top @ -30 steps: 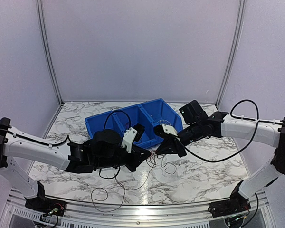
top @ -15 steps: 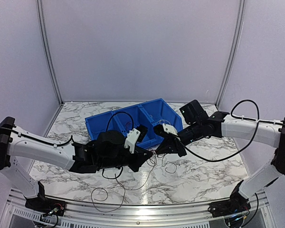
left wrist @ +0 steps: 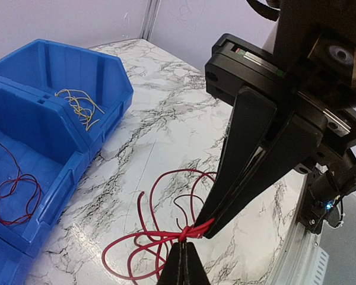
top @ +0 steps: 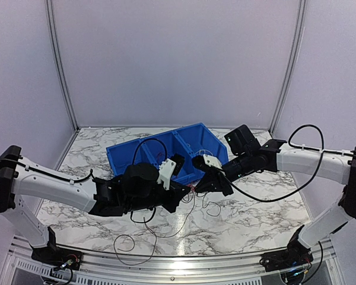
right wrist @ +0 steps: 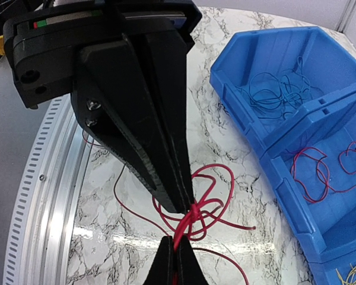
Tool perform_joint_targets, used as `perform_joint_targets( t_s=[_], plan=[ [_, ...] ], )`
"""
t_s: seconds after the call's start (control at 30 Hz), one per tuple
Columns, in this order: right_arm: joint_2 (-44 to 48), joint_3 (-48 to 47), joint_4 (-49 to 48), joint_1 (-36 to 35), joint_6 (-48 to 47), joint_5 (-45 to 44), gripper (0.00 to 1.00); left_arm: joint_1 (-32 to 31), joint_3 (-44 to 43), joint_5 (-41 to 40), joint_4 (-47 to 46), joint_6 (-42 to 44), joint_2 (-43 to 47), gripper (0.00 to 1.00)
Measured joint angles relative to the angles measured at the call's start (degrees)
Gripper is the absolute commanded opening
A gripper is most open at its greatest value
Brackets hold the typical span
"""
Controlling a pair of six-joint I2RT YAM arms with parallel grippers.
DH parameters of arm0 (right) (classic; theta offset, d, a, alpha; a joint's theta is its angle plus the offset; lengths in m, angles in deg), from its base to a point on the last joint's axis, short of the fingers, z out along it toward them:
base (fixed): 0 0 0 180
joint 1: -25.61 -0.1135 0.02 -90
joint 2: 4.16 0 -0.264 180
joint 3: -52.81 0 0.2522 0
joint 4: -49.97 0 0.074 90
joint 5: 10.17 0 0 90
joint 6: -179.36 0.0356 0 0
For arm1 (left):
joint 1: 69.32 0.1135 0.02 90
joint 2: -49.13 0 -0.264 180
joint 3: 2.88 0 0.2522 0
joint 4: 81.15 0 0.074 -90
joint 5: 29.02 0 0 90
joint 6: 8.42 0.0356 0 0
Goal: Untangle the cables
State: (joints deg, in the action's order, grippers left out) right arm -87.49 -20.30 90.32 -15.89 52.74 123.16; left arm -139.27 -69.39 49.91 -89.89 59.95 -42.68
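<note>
Left gripper now pinched tight on red cables at knot, lower centre; right gripper already clamped there. Pull-apart looks ready.

Thin red cables bunch into 1 loopy tangle, knotted at its middle.

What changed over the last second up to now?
The left gripper slid a little toward the right gripper and closed on the red cables at their knot. The right gripper stayed shut on the same knot; the blue bin did not move.
</note>
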Motion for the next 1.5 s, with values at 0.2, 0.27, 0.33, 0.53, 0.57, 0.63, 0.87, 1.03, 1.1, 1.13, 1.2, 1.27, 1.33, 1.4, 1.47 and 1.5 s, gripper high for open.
perform_joint_targets(
  t_s=[0.2,0.27,0.33,0.53,0.57,0.63,0.87,1.03,1.1,1.13,1.2,1.27,1.33,1.4,1.47,1.5],
  plan=[
    [0.0,0.1,0.0,0.0,0.0,0.0,0.00,0.0,0.1,-2.1,-0.1,0.0,0.0,0.00],
    [0.0,0.1,0.0,0.0,0.0,-0.1,0.00,0.1,0.5,-2.8,-0.2,0.0,0.3,0.00],
    [0.0,0.1,0.0,0.0,0.1,-0.1,0.00,0.2,1.2,-3.0,-0.2,0.0,0.9,0.04],
    [0.0,0.1,0.0,0.0,0.2,-0.1,0.00,0.2,1.5,-1.9,-0.3,-0.4,1.3,0.16],
    [0.0,0.1,0.0,0.0,0.2,-0.1,0.00,0.2,1.5,-1.8,-0.3,-0.4,1.3,0.17],
    [0.0,0.1,0.0,0.0,0.2,-0.1,0.00,0.2,1.5,-1.4,-0.3,-0.5,1.1,0.18],
    [0.0,0.4,0.0,0.0,0.2,-0.1,0.00,0.4,1.2,-1.0,-0.4,-1.0,0.3,0.05],
    [0.0,0.4,0.0,0.0,0.2,-0.1,0.00,0.8,0.9,-2.1,-0.4,-0.9,0.0,0.00],
    [0.0,0.4,0.0,0.0,0.2,0.0,0.00,1.0,0.7,-2.6,-0.4,-0.7,-0.3,0.00],
    [0.0,0.4,0.0,0.0,0.2,0.0,0.00,1.1,0.7,-2.8,-0.5,-0.7,-0.4,0.00],
    [0.0,0.4,0.0,0.0,0.2,0.0,0.00,1.2,0.7,-3.1,-0.5,-0.6,-0.5,0.00],
    [0.1,0.4,0.0,0.0,0.2,0.0,0.00,1.4,0.7,-3.2,-0.9,-0.4,-0.5,0.00],
    [0.3,0.6,-0.1,0.0,0.2,-0.1,0.00,1.4,0.8,-3.4,-1.4,-0.2,-0.5,0.00],
    [0.6,0.8,-0.1,0.1,0.2,-0.2,0.00,1.4,1.3,-3.5,-1.8,0.0,0.0,0.00],
    [0.7,0.8,-0.1,0.3,0.2,-0.2,0.00,1.5,2.3,-3.6,-1.9,0.0,0.9,0.00],
    [0.8,0.9,-0.2,0.4,0.2,-0.2,0.00,1.5,3.1,-3.7,-2.0,0.0,1.7,0.00]
  ],
)
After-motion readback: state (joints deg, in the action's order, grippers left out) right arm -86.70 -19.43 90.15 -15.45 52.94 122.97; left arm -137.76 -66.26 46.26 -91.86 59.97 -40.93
